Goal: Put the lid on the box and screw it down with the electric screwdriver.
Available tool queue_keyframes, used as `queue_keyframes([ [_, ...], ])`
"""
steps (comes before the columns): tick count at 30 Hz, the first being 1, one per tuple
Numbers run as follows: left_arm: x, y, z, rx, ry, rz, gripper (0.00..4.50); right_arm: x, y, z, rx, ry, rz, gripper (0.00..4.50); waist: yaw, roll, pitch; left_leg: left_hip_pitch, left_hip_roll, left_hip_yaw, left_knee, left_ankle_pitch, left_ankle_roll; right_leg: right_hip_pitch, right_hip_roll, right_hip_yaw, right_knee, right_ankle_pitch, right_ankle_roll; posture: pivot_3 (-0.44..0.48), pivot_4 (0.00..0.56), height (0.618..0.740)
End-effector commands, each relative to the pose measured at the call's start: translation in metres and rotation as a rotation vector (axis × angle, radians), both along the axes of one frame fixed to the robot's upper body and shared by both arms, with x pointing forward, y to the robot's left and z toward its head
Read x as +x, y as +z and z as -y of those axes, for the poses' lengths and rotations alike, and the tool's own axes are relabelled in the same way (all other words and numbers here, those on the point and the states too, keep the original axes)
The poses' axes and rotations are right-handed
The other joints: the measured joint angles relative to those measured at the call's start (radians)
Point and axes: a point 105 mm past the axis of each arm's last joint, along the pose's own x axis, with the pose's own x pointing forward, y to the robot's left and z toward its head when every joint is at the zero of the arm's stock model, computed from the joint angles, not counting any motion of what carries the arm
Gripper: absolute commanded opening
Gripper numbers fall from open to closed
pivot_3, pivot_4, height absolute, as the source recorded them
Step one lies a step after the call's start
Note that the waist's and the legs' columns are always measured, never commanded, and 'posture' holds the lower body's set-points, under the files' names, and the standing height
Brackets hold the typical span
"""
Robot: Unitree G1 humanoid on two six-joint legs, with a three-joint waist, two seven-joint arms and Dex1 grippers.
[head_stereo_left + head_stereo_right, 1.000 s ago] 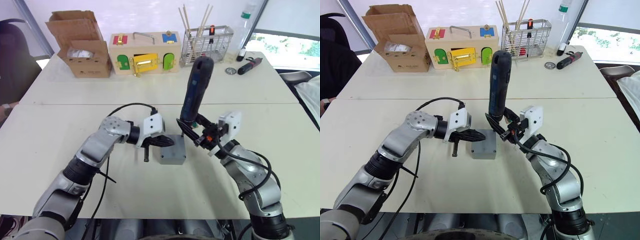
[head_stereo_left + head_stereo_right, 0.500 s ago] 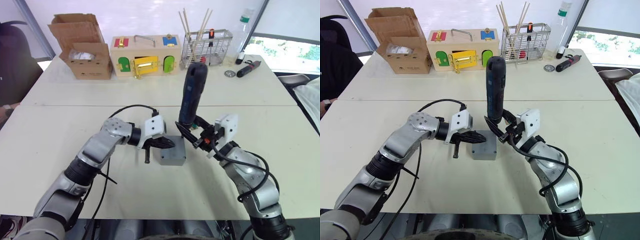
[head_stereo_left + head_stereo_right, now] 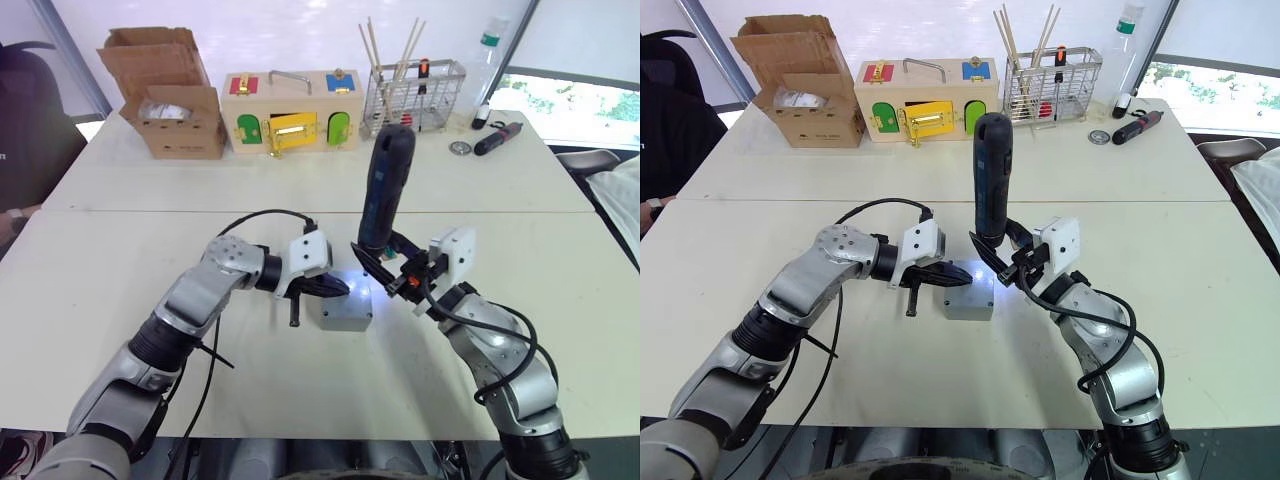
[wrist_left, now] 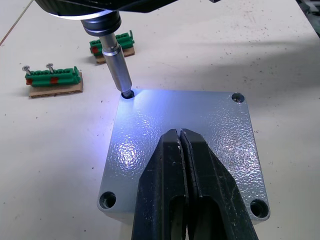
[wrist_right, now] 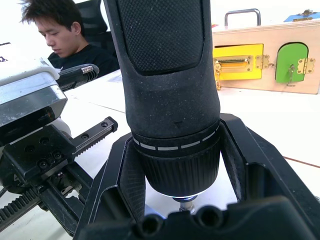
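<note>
My left gripper (image 4: 181,137) had its two black fingers pressed flat together with nothing between them, their tips resting on top of the lid (image 4: 200,127). The lid sat square on the box (image 3: 345,312), a grey block on the near table (image 3: 90,300), and three of its corner screw holes showed open in the left wrist view.

My right gripper (image 3: 385,268) was clamped around the lower collar of the electric screwdriver (image 3: 385,190), one finger on each side of the barrel. I held the tool nearly upright, leaning a little, its dark body rising well above both arms. Its thin metal bit (image 4: 116,67) came down into the fourth corner hole of the lid, on the edge away from my left fingers, and a bluish-white light from the tool's nose fell across that end of the grey plate.

Just past the box lay two small green terminal strips on brown bases (image 4: 54,81), one with two screws standing in it.

Farther off, on the far table, stood a brown cardboard box (image 3: 165,95), a wooden box with coloured doors (image 3: 290,110) and a wire basket (image 3: 415,90) holding sticks. A smaller black-and-red tool (image 3: 498,135) lay near the basket.

In the right wrist view a person (image 5: 60,37) in dark clothing sat beyond the table.
</note>
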Motion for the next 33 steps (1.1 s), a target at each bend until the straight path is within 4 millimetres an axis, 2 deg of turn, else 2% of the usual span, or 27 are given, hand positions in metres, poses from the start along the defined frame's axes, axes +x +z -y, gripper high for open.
queue_keyframes([
  [1, -0.002, -0.008, -0.001, 0.021, 0.004, -0.024, 0.0, -0.001, -0.05, 0.006, -0.058, -0.03, -0.205, 1.78, 0.0, 0.0, 0.0, 0.0, 0.0, 0.0, 0.0, 0.0, 0.0, 0.0, 0.0, 0.0, 0.0, 0.0, 0.0, 0.0, 0.15, 0.74],
  [5, -0.003, -0.009, -0.001, 0.022, 0.001, -0.034, 0.0, -0.001, -0.043, 0.006, -0.054, -0.03, -0.17, 1.78, 0.0, 0.0, 0.0, 0.0, 0.0, 0.0, 0.0, 0.0, 0.0, 0.0, 0.0, 0.0, -0.001, 0.0, 0.0, 0.0, 0.15, 0.74],
  [12, -0.003, -0.012, 0.001, 0.024, 0.0, -0.039, 0.0, -0.003, -0.002, 0.005, -0.023, 0.002, -0.049, 1.78, 0.002, 0.0, 0.0, -0.001, 0.0, 0.0, 0.0, 0.0, 0.0, 0.0, 0.0, 0.0, -0.001, 0.0, 0.0, 0.0, 0.15, 0.74],
  [18, -0.002, -0.011, -0.003, 0.027, 0.009, -0.033, 0.0, -0.005, 0.07, 0.007, 0.06, 0.036, 0.06, 1.78, 0.002, 0.005, 0.006, -0.004, 0.0, 0.0, 0.0, 0.0, 0.0, -0.003, -0.001, 0.0, -0.002, 0.0, 0.0, 0.0, 0.15, 0.74],
  [23, 0.001, -0.004, -0.006, -0.017, 0.028, -0.046, 0.0, -0.007, 0.105, 0.015, 0.161, 0.123, -0.019, 1.78, 0.001, 0.006, 0.009, -0.007, 0.0, 0.0, -0.003, 0.0, 0.0, -0.007, -0.002, 0.0, -0.003, 0.0, 0.0, 0.0, 0.15, 0.74],
  [25, 0.004, 0.001, -0.007, -0.039, 0.039, -0.033, 0.0, -0.006, 0.11, 0.019, 0.207, 0.159, -0.091, 1.78, 0.0, 0.005, 0.01, -0.007, 0.0, 0.0, -0.005, 0.0, 0.0, -0.007, -0.002, 0.0, -0.006, 0.0, 0.0, 0.0, 0.15, 0.74],
  [28, 0.008, 0.015, -0.007, -0.084, 0.046, -0.029, 0.0, -0.002, 0.098, 0.031, 0.205, 0.156, -0.264, 1.78, 0.001, 0.005, 0.011, -0.007, 0.0, 0.0, -0.01, 0.0, -0.001, -0.006, -0.002, 0.0, -0.01, 0.0, 0.0, 0.0, 0.15, 0.74],
  [31, 0.009, 0.02, -0.009, -0.1, 0.05, -0.029, 0.0, -0.003, 0.107, 0.033, 0.235, 0.183, -0.3, 1.78, 0.0, 0.005, 0.012, -0.011, 0.0, 0.001, -0.01, 0.0, -0.001, -0.01, -0.003, 0.0, -0.012, 0.0, 0.0, 0.0, 0.15, 0.74],
  [33, 0.011, 0.022, -0.009, -0.115, 0.057, -0.023, 0.0, 0.001, 0.111, 0.037, 0.233, 0.145, -0.308, 1.78, -0.004, 0.005, 0.012, -0.021, 0.0, 0.002, -0.009, 0.001, -0.001, -0.019, -0.003, 0.0, -0.01, 0.001, 0.0, 0.0, 0.15, 0.74],
])
